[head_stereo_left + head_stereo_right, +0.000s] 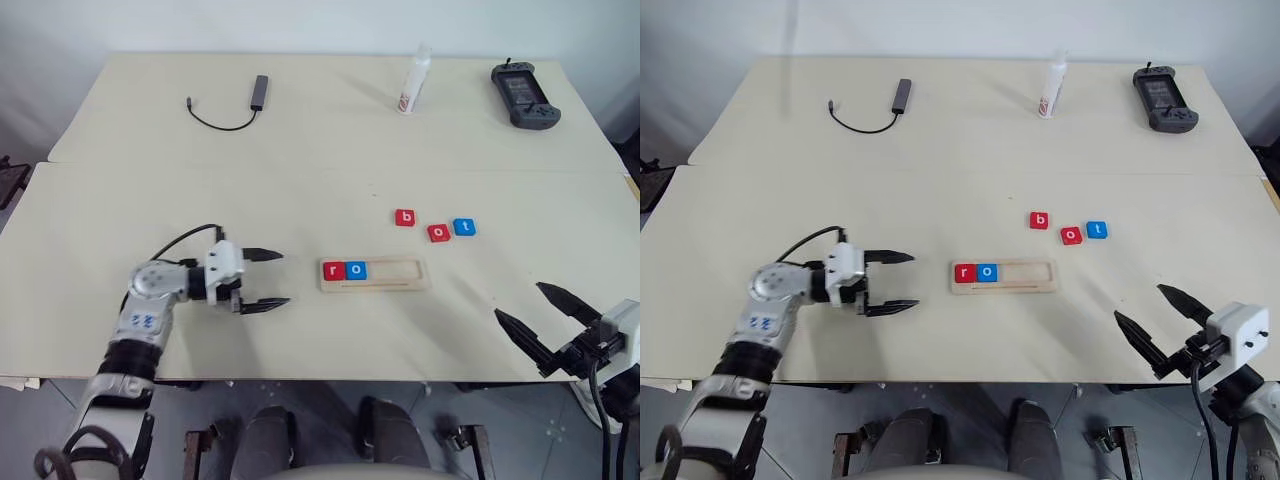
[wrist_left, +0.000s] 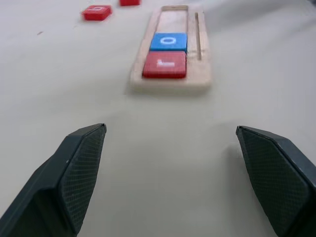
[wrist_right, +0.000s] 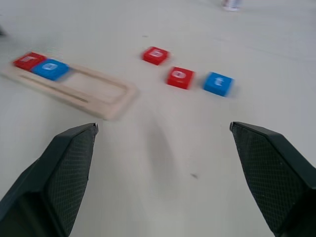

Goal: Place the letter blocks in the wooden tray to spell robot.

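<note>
- Both jaws stand wide and empty: left gripper [image 1: 262, 280], right gripper [image 1: 535, 310].
- Wooden tray [image 1: 395, 273] with r [image 1: 334, 270] and o [image 1: 356, 270] lies between them.

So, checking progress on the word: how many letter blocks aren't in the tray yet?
3: the red b, red o and blue t lie on the table beyond the wooden tray.

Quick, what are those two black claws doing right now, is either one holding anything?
Left gripper: open, holding nothing, beside the wooden tray.
Right gripper: open, holding nothing.
</note>
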Robot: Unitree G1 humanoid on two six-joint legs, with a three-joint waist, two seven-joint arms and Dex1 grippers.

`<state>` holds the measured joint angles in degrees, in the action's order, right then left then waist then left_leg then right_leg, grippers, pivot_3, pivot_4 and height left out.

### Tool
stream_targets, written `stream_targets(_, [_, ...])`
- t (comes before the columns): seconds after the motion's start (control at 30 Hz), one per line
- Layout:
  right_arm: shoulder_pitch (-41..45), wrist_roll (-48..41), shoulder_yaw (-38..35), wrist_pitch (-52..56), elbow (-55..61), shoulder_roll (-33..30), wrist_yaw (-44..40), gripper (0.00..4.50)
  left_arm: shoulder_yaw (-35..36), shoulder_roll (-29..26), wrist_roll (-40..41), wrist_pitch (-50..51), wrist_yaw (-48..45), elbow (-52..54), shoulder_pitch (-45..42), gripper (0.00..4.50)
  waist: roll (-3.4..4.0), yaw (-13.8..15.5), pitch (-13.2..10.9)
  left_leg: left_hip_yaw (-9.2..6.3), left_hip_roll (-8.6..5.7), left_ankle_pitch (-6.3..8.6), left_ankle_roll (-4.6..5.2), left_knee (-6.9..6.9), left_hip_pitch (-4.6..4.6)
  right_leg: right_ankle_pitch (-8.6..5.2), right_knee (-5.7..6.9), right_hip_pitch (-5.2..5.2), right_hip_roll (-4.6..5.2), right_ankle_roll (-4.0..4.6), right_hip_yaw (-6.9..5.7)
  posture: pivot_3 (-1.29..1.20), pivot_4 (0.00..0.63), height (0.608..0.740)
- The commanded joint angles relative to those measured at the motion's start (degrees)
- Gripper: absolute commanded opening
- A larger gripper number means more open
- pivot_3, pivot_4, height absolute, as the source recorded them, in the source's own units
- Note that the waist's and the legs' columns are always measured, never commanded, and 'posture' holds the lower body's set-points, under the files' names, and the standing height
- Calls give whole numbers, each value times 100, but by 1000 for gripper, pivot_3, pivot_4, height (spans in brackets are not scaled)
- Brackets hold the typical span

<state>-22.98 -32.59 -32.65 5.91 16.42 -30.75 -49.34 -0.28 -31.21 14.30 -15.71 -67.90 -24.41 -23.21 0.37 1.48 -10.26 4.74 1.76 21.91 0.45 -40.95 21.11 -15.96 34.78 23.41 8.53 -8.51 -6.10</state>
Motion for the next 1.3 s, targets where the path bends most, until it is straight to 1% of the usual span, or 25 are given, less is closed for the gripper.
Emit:
stream_targets(0.03, [22,49,-148,-285,-131,-1,3,4500,362,-171,414,254,107,693,385,4465,0,-4,0,-1,0,0,0,0,1,0,0,0,0,0,0,0,150,740])
stream_targets(0.13, [272,0,-18,-182,-149,-109,62,4500,549,-219,714,770,262,1264,697,4465,0,-22,0,0,1,1,1,1,-1,0,3,1,0,0,3,0,150,740])
stream_targets(0.2, [775,-48,188,197,-100,-413,150,4500,772,-175,919,1045,569,1784,975,4465,0,-42,0,2,2,1,1,-1,-2,0,6,1,1,0,5,0,150,740])
stream_targets(0.23, [1078,-69,289,451,-112,-586,216,4500,864,-138,1030,1206,726,2038,1117,4465,0,-105,0,4,3,1,1,-3,-4,0,9,1,1,0,8,0,150,740])
stream_targets(0.27, [1418,-61,421,861,-152,-800,375,4500,923,-104,1095,1322,852,2267,1267,4465,1,-152,0,10,5,1,1,-5,-8,1,15,3,2,1,16,0,150,740])
stream_targets(0.37, [2254,2,850,1968,-320,-1363,674,4500,947,-39,1192,1627,1111,2772,1600,4465,2,-163,1,7,10,0,0,-5,-17,-1,24,3,3,5,16,0,150,740])
stream_targets(0.47, [3397,238,1527,3122,-696,-1848,986,4500,917,40,1122,1701,1333,3056,1856,4465,2,-160,1,6,12,-1,-1,-2,-14,-4,27,7,1,11,9,0,150,740])
stream_targets(0.57, [4358,421,2122,3847,-1066,-2086,1021,4500,852,123,1089,1756,1494,3251,2000,4465,3,-134,0,7,7,0,0,-8,-2,-3,25,12,5,10,10,0,150,740])
stream_targets(0.7, [5426,545,2723,4525,-1470,-1975,1057,4500,719,199,1022,1799,1617,3392,2128,4465,3,-134,0,2,5,0,0,-2,9,-3,17,17,4,10,3,0,150,740])
stream_targets(0.8, [5831,785,2990,4624,-1743,-1798,1216,4500,708,316,1007,1821,1825,3415,2101,4465,2,-139,0,4,5,0,0,0,12,-3,13,19,4,10,1,0,150,740])
stream_targets(0.93, [6010,934,3065,4624,-1818,-1589,1290,4500,622,373,998,1817,1873,3447,2050,4465,3,-139,0,3,4,0,0,0,14,-2,11,19,4,9,-2,0,150,740])
stream_targets(1.23, [6013,916,3029,4723,-1604,-1404,1275,4500,580,315,1009,1804,1835,3480,2000,4465,3,-159,0,5,4,0,0,0,14,-2,10,19,3,8,-2,0,150,740])
stream_targets(1.3, [6133,872,3044,4883,-1488,-973,1589,4500,561,297,981,1798,1821,3467,1993,4465,2,-161,0,5,4,0,-1,1,14,-2,10,19,3,8,-2,0,150,740])
